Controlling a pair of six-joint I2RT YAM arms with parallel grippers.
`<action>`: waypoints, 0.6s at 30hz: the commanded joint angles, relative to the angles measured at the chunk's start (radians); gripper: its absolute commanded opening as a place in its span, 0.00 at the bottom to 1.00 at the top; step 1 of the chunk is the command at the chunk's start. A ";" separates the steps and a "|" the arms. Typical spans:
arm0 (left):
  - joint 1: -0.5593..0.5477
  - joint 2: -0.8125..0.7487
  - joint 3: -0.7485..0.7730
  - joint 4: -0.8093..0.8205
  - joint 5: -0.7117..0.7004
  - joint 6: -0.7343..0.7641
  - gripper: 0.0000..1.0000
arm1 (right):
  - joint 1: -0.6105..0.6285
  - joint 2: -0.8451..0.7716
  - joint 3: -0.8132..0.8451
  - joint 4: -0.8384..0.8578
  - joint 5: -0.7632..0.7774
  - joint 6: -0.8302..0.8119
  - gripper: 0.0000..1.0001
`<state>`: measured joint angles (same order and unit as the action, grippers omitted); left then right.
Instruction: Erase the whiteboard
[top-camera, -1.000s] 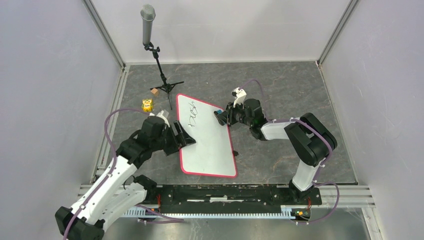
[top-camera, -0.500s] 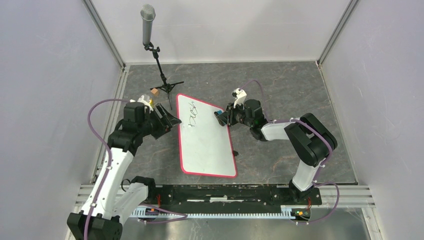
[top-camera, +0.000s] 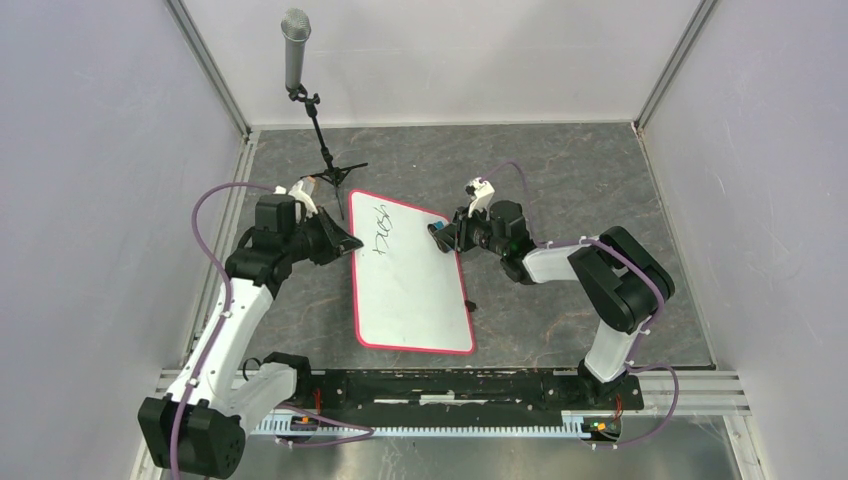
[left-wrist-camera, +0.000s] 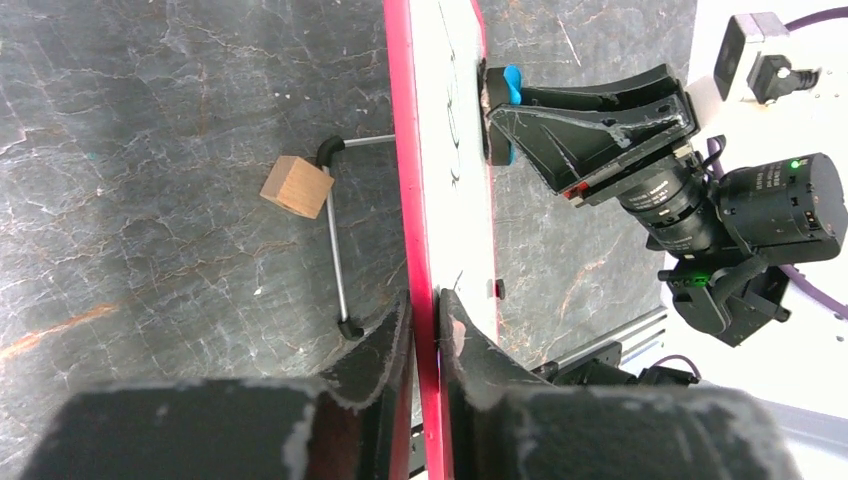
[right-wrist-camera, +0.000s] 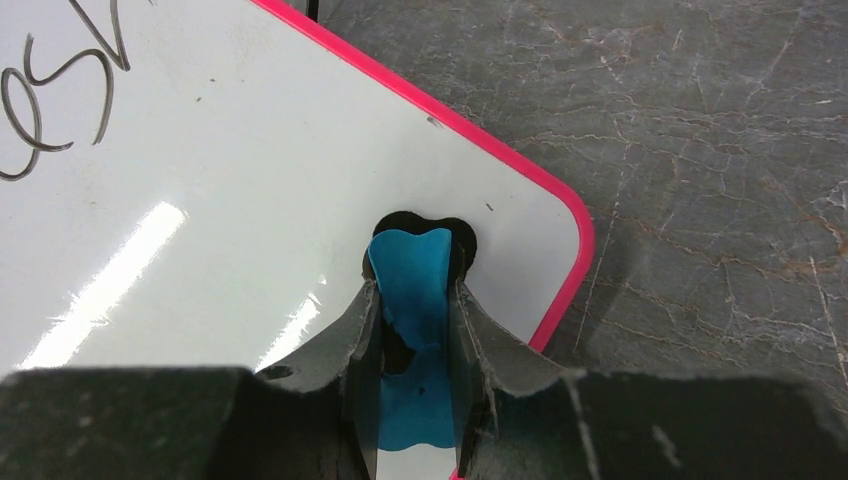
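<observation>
The whiteboard (top-camera: 415, 295) lies in the middle of the gray table (top-camera: 560, 170), between the two arms. The left gripper (left-wrist-camera: 424, 302) pinches its red edge tight. The right gripper (right-wrist-camera: 412, 292) squeezes a blue eraser (right-wrist-camera: 405, 255), which touches the board by its far right corner. Black writing (top-camera: 383, 228) sits near the far left corner

Handwriting (right-wrist-camera: 40, 110) is cut off by the edge of the right wrist view.
</observation>
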<state>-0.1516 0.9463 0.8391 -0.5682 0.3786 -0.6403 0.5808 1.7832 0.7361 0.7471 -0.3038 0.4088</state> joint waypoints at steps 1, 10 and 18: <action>0.004 0.033 0.011 -0.025 -0.006 0.126 0.13 | 0.028 -0.028 -0.017 0.014 -0.047 0.019 0.22; -0.002 0.044 0.005 -0.025 -0.012 0.195 0.02 | 0.165 -0.042 0.080 -0.003 -0.004 0.022 0.22; -0.035 0.048 0.019 -0.021 -0.024 0.185 0.02 | 0.383 -0.019 0.240 -0.049 0.019 -0.049 0.22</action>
<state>-0.1593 0.9672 0.8490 -0.5682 0.3935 -0.5735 0.8345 1.7653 0.9154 0.7391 -0.1970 0.3828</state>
